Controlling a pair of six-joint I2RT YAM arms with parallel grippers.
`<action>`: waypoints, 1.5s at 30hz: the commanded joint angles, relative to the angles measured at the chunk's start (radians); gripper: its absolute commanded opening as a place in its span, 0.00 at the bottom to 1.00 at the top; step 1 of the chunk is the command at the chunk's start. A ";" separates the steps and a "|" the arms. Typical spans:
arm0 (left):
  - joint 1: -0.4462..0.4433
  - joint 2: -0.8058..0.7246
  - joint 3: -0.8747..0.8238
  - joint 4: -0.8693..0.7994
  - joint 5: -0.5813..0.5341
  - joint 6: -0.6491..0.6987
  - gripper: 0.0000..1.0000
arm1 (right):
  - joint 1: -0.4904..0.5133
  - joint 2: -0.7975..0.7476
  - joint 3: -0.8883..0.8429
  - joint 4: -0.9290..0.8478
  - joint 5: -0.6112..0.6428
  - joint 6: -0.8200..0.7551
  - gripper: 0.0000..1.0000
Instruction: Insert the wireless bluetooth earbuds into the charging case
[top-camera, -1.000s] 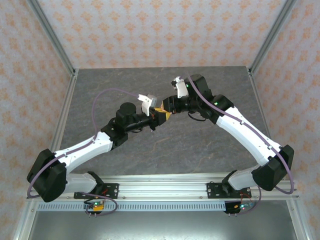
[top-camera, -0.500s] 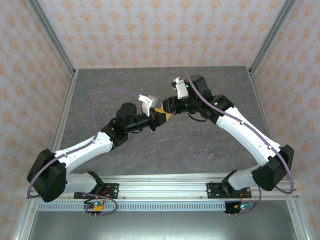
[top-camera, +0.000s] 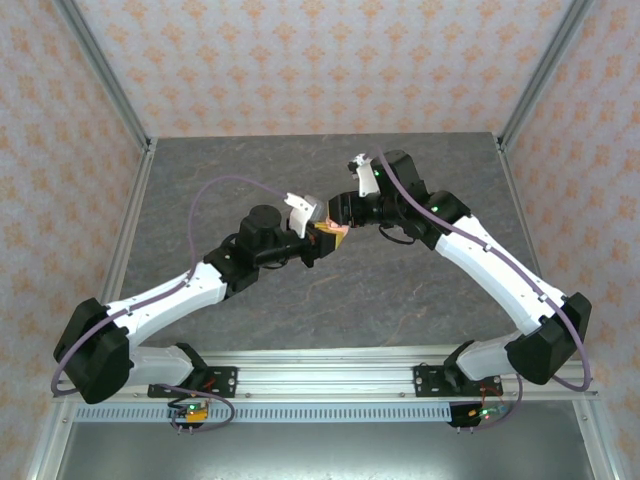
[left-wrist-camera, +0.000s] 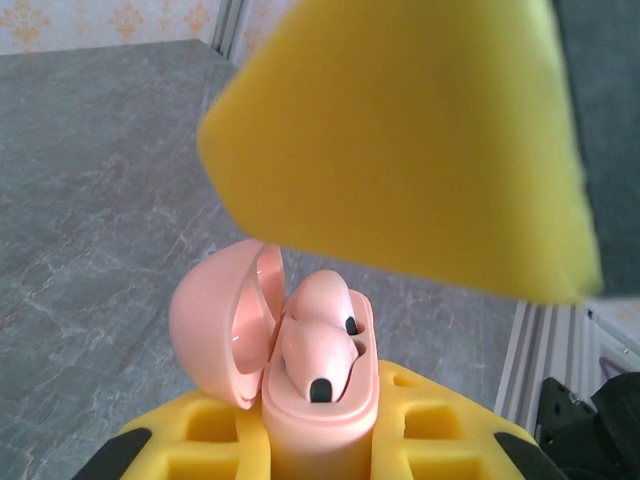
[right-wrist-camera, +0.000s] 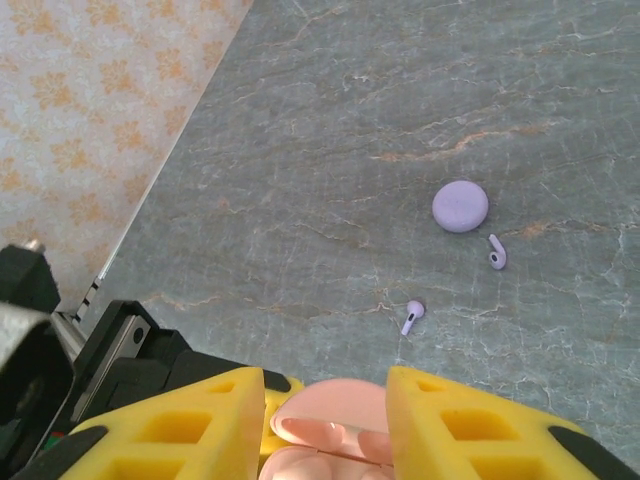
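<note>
The left end effector is clenching the salmon-pink round charging case by its base and holding it up off the grey marbled tabletop, with the case's hinged lid swung open to one side. The two salmon-pink stemmed earbuds are lying in the case's wells, though one seems to be riding a little high. The right end effector is hovering just above the open case, released, with nothing between its yellow pads.

To finish this step well, the left arm should be keeping the case level and firmly gripped. The right should be nudging each bud straight down with one pad until it sits flush, then tipping the lid over from its outer edge.

The two lilac stemmed earbuds are lying loose near the closed lilac round case.
</note>
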 joint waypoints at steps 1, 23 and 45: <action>-0.011 -0.025 0.040 -0.080 -0.037 0.086 0.00 | 0.006 -0.017 0.011 -0.033 0.027 0.025 0.37; -0.029 -0.086 0.109 -0.334 0.016 0.323 0.00 | -0.011 0.125 0.166 -0.237 -0.090 0.017 0.25; -0.043 -0.065 0.134 -0.351 -0.026 0.323 0.00 | -0.009 0.214 0.208 -0.339 -0.224 -0.035 0.25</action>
